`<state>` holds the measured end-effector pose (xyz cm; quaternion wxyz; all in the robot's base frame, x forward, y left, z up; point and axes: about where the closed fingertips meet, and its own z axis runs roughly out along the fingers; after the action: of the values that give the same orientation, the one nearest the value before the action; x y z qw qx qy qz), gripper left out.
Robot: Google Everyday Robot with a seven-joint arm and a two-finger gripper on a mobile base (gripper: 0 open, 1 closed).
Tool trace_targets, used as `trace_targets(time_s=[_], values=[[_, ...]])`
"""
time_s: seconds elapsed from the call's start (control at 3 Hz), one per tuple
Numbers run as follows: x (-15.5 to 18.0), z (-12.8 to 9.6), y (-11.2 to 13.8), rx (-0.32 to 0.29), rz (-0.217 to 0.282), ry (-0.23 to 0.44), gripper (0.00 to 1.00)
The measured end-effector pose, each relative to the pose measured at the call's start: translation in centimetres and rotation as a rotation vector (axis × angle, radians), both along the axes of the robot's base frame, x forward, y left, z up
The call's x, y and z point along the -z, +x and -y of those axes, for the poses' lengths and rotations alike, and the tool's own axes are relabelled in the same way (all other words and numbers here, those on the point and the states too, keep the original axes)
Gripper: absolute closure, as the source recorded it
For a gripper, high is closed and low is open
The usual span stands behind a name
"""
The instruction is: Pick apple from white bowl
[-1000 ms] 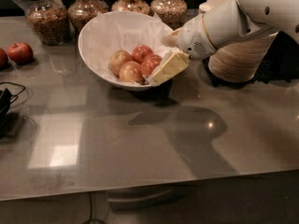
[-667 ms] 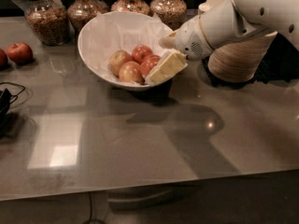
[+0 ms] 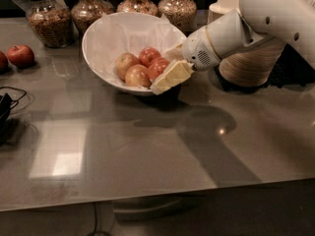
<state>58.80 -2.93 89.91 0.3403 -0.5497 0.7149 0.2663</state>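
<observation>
Two small red apples are lying on the table [image 3: 147, 146] well left of the white bowl [image 3: 106, 38], playing no part. Inside the bowl, three other apples [image 3: 138, 75] are crowding the apple [image 3: 155, 67], which is resting toward the bowl's right side, not yet lifted. The gripper [image 3: 166, 73] is reaching in over the bowl's right rim, bracketing that apple; whether it is clamping I cannot tell. To my eye the approach is finishing, while securing and lifting out are remaining.

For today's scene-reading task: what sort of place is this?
Probably a kitchen or snack counter: glass jars of dried food line the grey countertop, apples sit in a wide white bowl, the cream gripper at its right rim.
</observation>
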Motion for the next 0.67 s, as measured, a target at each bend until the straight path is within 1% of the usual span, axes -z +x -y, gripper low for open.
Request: trace_targets(time_s=[0.33, 0.67], values=[[0.47, 0.15, -0.15, 0.008, -0.029, 0.013, 0.27], [0.47, 0.15, -0.15, 0.008, -0.029, 0.013, 0.46]])
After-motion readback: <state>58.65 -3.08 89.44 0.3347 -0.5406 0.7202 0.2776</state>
